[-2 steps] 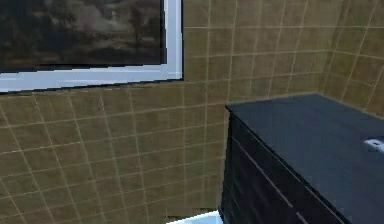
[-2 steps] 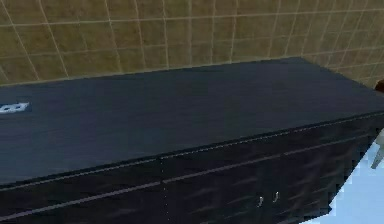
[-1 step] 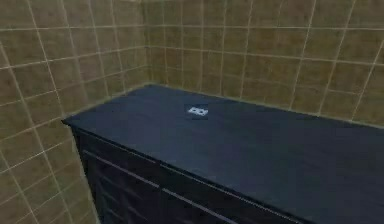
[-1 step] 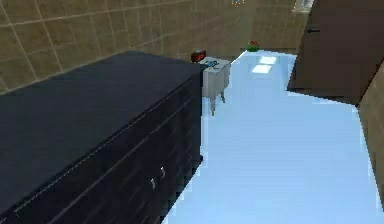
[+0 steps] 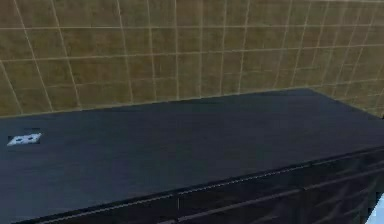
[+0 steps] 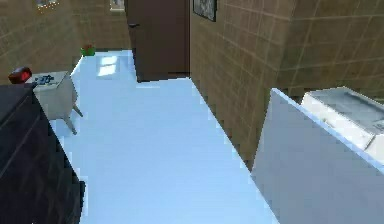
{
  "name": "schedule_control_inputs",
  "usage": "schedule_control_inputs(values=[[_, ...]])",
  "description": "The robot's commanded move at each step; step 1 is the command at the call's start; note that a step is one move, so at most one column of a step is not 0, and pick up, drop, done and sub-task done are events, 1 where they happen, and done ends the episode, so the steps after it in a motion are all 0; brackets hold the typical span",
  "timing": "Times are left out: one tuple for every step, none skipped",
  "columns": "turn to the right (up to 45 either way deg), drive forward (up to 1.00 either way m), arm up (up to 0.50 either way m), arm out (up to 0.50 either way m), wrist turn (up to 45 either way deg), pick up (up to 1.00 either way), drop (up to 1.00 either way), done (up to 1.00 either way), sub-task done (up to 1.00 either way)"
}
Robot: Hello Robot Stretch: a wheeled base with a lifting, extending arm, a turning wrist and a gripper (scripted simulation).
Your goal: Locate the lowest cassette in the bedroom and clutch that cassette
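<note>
A small flat pale object with dark marks (image 5: 24,139), cassette-like in shape, lies near the left end of a long dark dresser top (image 5: 200,140) in the forward view. In the arm side view, a small white side table (image 6: 62,96) stands on the pale blue floor at the left. On it rest a red rounded object (image 6: 18,75) and a small pale patterned object (image 6: 43,80) that is too small to name.
A brown tiled wall (image 5: 190,45) rises behind the dresser. The dresser's dark end (image 6: 30,165) fills the arm side view's lower left. A dark door (image 6: 160,40) stands far out, a white bed or panel (image 6: 320,160) at the right, and open floor (image 6: 150,130) between.
</note>
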Motion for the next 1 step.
schedule_control_inputs(values=[[45.0,0.00,0.00,0.00,0.0,0.00,0.00,0.00,0.00]])
